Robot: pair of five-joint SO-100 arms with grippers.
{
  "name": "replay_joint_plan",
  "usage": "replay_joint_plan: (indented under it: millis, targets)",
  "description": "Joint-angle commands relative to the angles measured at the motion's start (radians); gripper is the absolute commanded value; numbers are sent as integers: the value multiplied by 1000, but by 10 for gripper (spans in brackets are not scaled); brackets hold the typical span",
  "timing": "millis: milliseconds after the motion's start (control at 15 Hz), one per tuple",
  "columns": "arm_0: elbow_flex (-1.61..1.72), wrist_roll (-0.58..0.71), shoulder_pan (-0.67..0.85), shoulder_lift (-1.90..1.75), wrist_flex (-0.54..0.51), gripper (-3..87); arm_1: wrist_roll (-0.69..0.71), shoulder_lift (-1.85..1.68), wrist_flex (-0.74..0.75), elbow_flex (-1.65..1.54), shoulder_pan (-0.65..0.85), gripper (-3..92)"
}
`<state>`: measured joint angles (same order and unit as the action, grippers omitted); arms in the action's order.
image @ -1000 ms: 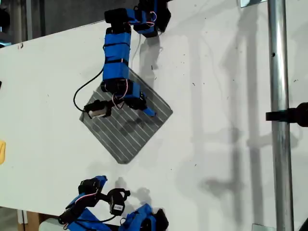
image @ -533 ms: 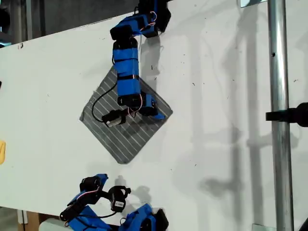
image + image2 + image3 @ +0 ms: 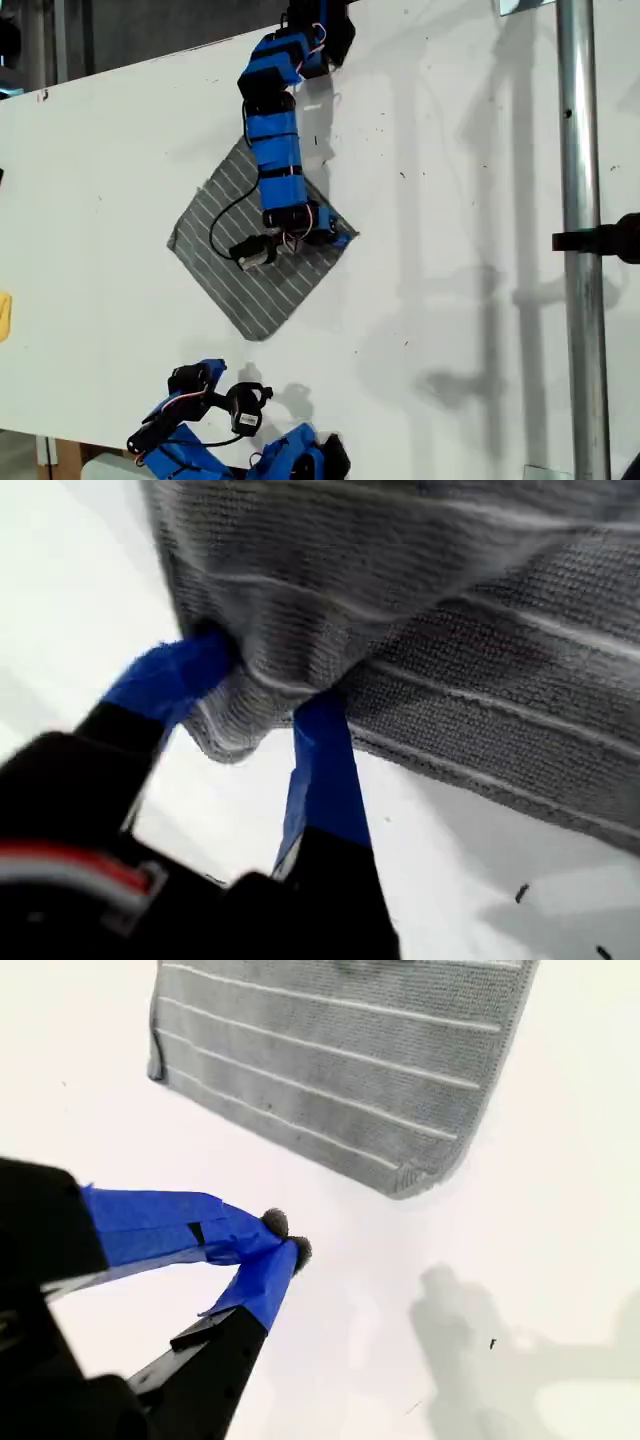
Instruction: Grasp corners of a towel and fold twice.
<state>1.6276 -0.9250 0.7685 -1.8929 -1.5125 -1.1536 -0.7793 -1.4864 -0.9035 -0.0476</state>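
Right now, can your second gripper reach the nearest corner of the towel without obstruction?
Probably yes. My second gripper hangs shut over bare table, and nothing lies between it and the towel's corner. It must open first.

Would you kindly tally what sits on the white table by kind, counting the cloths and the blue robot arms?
Grey striped towel: 1
Blue arms: 2, my first end effector at a towel corner, my second end effector off the cloth
Total: 3

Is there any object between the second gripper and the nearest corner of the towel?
Nothing visible stands between them. My second gripper hangs with its tips together over bare white table, and the towel lies flat ahead, its near corner unobstructed.
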Motion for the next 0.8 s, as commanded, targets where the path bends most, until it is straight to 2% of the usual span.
replay_joint_plan:
  millis: [0,133,200,267,333,533,733]
  targets:
    - [-8,2,9,-5,14,-27,-15,-12,5,26,8,-2]
    - [2,15,-8,2,25,0,-8,-15,6,26,5,-2]
    - [-2,34,-21,12,25,101,-9,-15,8,26,3,-2]
    - [-14,55,-38,25,25,242,-11,-15,11,26,2,-2]
    - [-26,83,-58,35,32,293,-14,-15,15,26,-2,-2]
    - [-57,126,-69,130,63,314,-17,-29,26,26,-8,-2]
    - [-26,121,-67,337,160,308,-23,-49,28,20,-17,-2]
